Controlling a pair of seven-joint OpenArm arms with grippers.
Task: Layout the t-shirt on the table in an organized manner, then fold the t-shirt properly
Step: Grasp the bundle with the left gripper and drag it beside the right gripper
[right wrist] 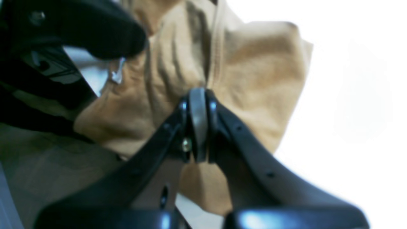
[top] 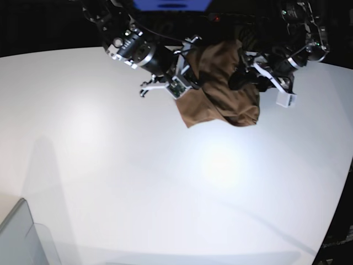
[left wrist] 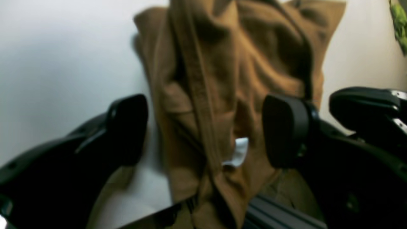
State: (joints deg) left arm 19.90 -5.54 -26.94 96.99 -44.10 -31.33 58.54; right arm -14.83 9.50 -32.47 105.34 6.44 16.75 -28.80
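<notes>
The tan-brown t-shirt (top: 220,91) is bunched and wrinkled at the far middle of the white table (top: 110,165), between my two arms. My right gripper (right wrist: 198,105) is shut on a fold of the shirt (right wrist: 254,73); in the base view it (top: 185,77) is at the shirt's left edge. My left gripper (left wrist: 206,130) is open, with its black fingers (left wrist: 127,127) on either side of a bunched strip of the shirt (left wrist: 222,79) near the small pale tag (left wrist: 238,152). In the base view it (top: 248,74) is at the shirt's right side.
A grey translucent bin (top: 22,237) stands at the front left corner. The table's curved edge runs down the right side (top: 345,182). The right arm's black body (left wrist: 365,105) is close to my left gripper. Something green (left wrist: 399,22) shows at the far right.
</notes>
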